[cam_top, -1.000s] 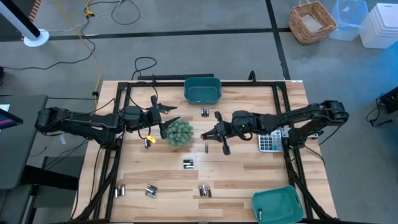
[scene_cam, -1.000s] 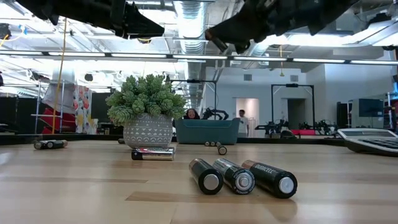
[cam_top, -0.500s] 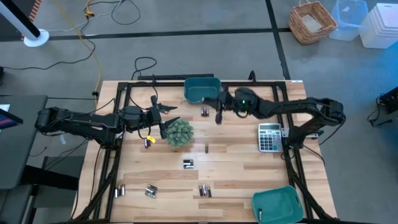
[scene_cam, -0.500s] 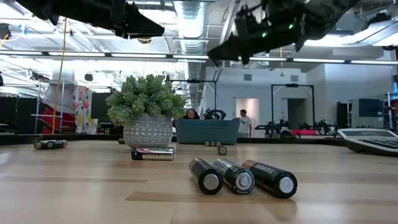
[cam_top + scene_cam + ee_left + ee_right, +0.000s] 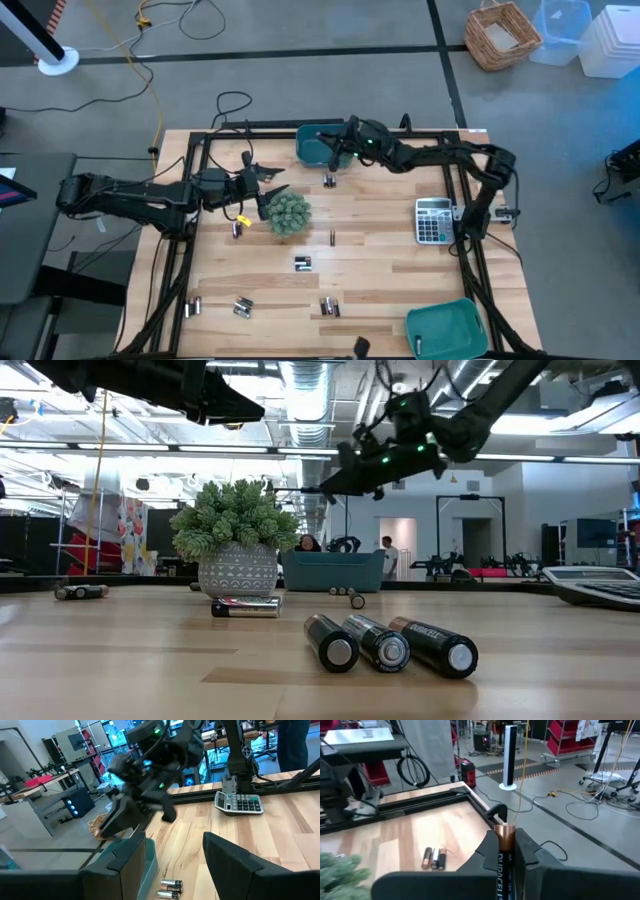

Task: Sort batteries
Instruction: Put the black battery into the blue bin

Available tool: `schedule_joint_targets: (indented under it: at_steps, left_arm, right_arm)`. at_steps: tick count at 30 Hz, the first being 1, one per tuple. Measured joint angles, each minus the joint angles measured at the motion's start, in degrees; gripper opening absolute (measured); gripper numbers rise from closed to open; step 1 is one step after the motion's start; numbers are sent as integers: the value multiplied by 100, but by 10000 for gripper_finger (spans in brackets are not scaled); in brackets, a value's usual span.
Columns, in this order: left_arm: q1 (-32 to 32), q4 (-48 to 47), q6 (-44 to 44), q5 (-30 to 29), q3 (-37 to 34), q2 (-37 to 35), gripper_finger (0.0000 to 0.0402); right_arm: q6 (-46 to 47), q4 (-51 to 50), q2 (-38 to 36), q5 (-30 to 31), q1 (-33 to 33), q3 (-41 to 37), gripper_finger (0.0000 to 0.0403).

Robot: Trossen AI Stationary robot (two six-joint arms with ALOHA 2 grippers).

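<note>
We are carrying a battery (image 5: 503, 851), gripped in the right gripper (image 5: 338, 148), over the bin (image 5: 318, 148); next, releasing. Left gripper (image 5: 266, 186), jaws open, is waiting.

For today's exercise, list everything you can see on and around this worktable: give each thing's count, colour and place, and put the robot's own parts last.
Batteries: about a dozen, silvery or dark, scattered in small groups on the table.
Held battery: one, black with copper top, in the right pincer.
Bins: two, teal; one at the far edge, one at the near right corner.
Potted plant: one, green, left of centre.
Calculator: one, grey, right side.
Yellow tag: one, beside the plant.
Basket: one, wicker, on the floor.
Left pincer: open, beside the plant.
Right pincer: shut on the held battery, over the far bin.
</note>
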Motion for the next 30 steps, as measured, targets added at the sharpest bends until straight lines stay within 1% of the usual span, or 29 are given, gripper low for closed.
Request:
schedule_joint_targets:
  at_steps: [7,11,13,16,19,26,30]
  left_arm:
    - [5,-10,20,0,0,0,192]
    - [9,-10,42,0,0,0,192]
    - [9,-11,44,0,0,0,192]
    - [9,-11,95,0,0,0,192]
    - [9,-11,106,2,0,0,192]
    - [9,-13,109,1,0,0,192]
    - [9,-13,109,0,0,0,192]
  right_arm:
    - [0,-581,543,-10,-226,626,21]
    - [0,-816,665,-13,-280,789,23]
    - [-4,-899,665,-13,-281,801,32]
    - [-2,-930,665,132,-331,811,58]
    - [0,-982,665,257,-427,811,94]
    - [50,-1328,665,275,-503,811,189]
    - [-31,-1432,612,253,-482,810,227]
